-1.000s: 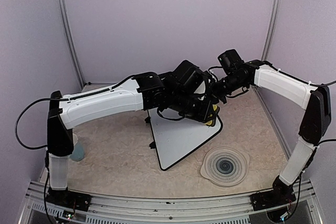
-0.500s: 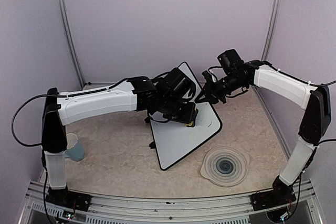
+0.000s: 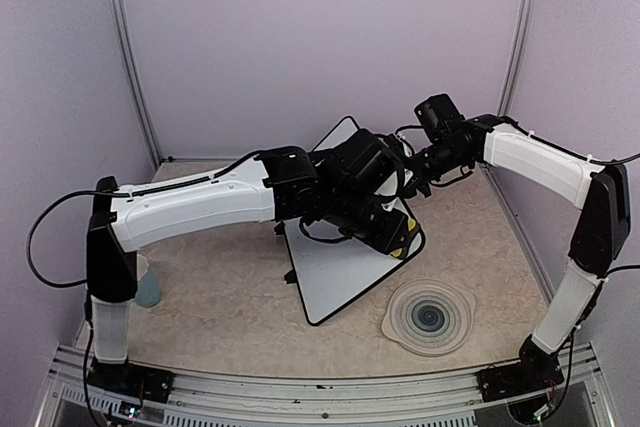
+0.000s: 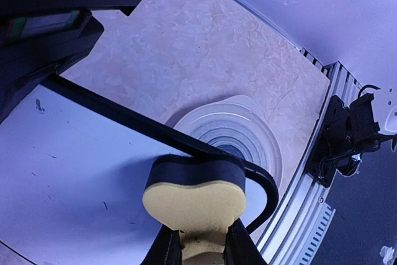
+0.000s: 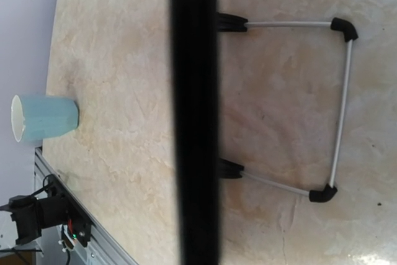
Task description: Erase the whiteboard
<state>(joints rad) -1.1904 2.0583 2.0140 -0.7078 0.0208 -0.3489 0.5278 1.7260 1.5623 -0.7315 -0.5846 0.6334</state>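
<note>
The whiteboard [image 3: 335, 267] leans tilted on a thin wire stand [image 5: 343, 103] mid-table, smooth white inside a rounded black frame. The left gripper [image 4: 197, 249] is pinched tight on a sponge eraser [image 4: 195, 198], soft yellow foam under a dark layer, by the board's rounded corner. The right gripper [image 3: 404, 175] sits at the top edge; whether it is clamped there I cannot tell.

Both arms meet above the middle of the tabletop [image 3: 220, 297].
The left arm [image 3: 200, 202] stretches low from the near left corner, left hand [image 4: 201, 247] pinching a black-backed yellow foam eraser [image 4: 195, 202]; the right arm [image 3: 540, 162] elbows in along the right edge, right hand [image 3: 405, 175] with grip hidden.
</note>
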